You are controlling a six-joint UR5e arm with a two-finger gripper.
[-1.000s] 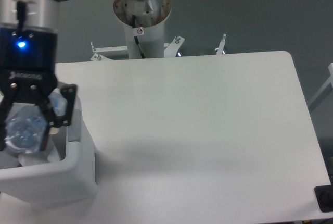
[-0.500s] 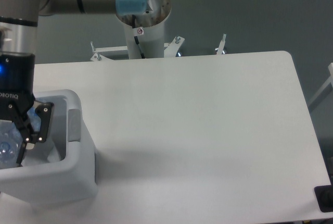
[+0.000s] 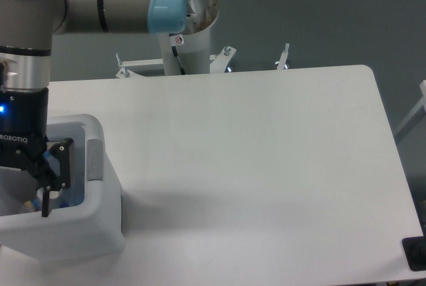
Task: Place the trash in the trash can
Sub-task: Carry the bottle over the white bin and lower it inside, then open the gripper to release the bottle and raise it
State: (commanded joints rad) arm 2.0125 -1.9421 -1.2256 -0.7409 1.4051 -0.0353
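At the left edge of the white table [image 3: 253, 153] we see the trash can [image 3: 100, 196], a large white boxy bin with a thick rounded rim. Our end effector [image 3: 33, 189] hangs over its opening, one black finger [image 3: 48, 196] showing in front of the near rim; its other side lies past the picture's edge, so we cannot tell whether it is spread or pressed together. A sliver of bluish clear plastic, the bottle [image 3: 54, 201], shows low inside the can just beside that finger. We cannot tell whether they touch.
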